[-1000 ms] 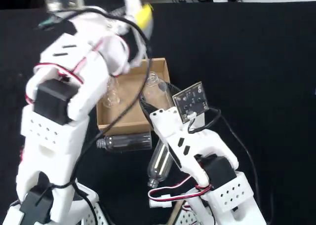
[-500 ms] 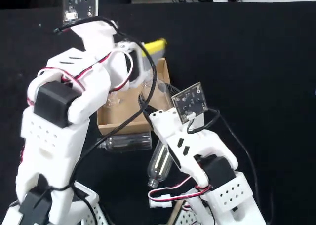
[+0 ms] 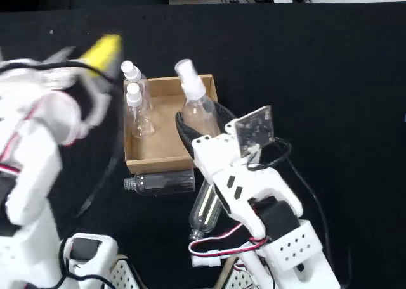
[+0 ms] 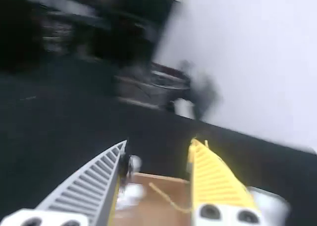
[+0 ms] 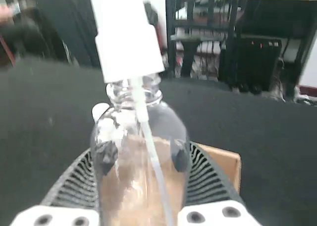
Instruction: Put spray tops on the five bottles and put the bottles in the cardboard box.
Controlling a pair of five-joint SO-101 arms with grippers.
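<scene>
Plastic this thin and clear is probably going to feel light, slick and a little springy, so a moderate squeeze looks wiser than a hard one. The right gripper [image 5: 141, 156] is clasping a bottle [image 5: 136, 137] around its belly, with a ribbed finger [image 5: 69, 186] pressing on each side and the neck rising beyond the fingertips. A white spray top [image 5: 126, 32] is sitting on that neck, its dip tube hanging down inside the bottle between the fingers. I cannot tell whether it is pushed fully home.

From above, the held bottle is hanging upright in the air, seemingly over the right part of the box [image 3: 162, 159]. Two capped bottles [image 3: 136, 108] are standing across the box from the fingers, by the opposite wall.

The left gripper [image 4: 156, 181] is hanging with its fingers spread and nothing between them, and cardboard is showing past the gap.

Two bare bottles, one [image 3: 158, 183] and another [image 3: 206, 210], are lying on the table [image 3: 317, 80] behind the right fingers, towards the arm bases, just outside the box. Being round and empty, they are likely to roll or skid when nudged. Closing across the widest part of the body, below the shoulder, looks the safest hold. The neck is leaving little to grip and needs to stay free for a top.

The tops seem stiff. Holding one by its collar rather than the nozzle should be keeping the thin tube from bending.
</scene>
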